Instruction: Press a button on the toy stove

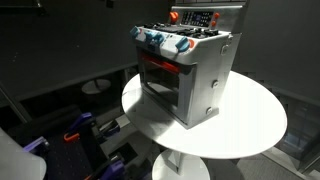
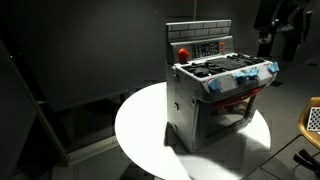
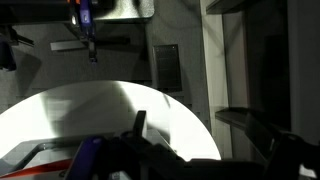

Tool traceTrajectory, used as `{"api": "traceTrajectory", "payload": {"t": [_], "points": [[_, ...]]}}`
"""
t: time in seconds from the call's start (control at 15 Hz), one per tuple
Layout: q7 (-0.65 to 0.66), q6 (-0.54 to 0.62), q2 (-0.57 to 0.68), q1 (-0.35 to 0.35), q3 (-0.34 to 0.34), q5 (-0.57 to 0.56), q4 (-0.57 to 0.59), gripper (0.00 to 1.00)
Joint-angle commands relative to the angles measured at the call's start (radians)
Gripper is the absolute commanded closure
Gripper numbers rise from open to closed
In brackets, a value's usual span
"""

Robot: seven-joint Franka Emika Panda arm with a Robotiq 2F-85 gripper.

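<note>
The toy stove (image 1: 188, 72) stands on a round white table (image 1: 255, 125). It is a silver-grey box with a red-lit oven window, a row of blue, white and red knobs and a silver-grey back panel. It also shows in an exterior view (image 2: 215, 90). My arm is a dark shape at the upper right of that exterior view, with the gripper (image 2: 266, 44) above and beside the stove, apart from it. In the wrist view the two dark fingers (image 3: 195, 128) are spread wide and hold nothing, above the table's edge. A red and purple blur at the lower left edge may be the stove.
The table (image 2: 140, 130) has bare surface around the stove. Purple and orange clamps are fixed to a dark stand beside the table. A dark wall and shelving surround the scene. A pale rack (image 2: 312, 120) stands at the frame's edge.
</note>
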Motion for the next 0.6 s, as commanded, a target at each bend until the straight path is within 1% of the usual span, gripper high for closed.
{"api": "traceTrajectory", "payload": {"t": [0.0,0.2,0.53], "points": [[0.009,0.006,0.014,-0.022,0.002,-0.014,0.046,0.0],[0.015,0.03,0.028,-0.041,-0.005,-0.03,0.084,0.0],[0.036,0.105,0.093,-0.092,-0.02,-0.107,0.166,0.0]]}}
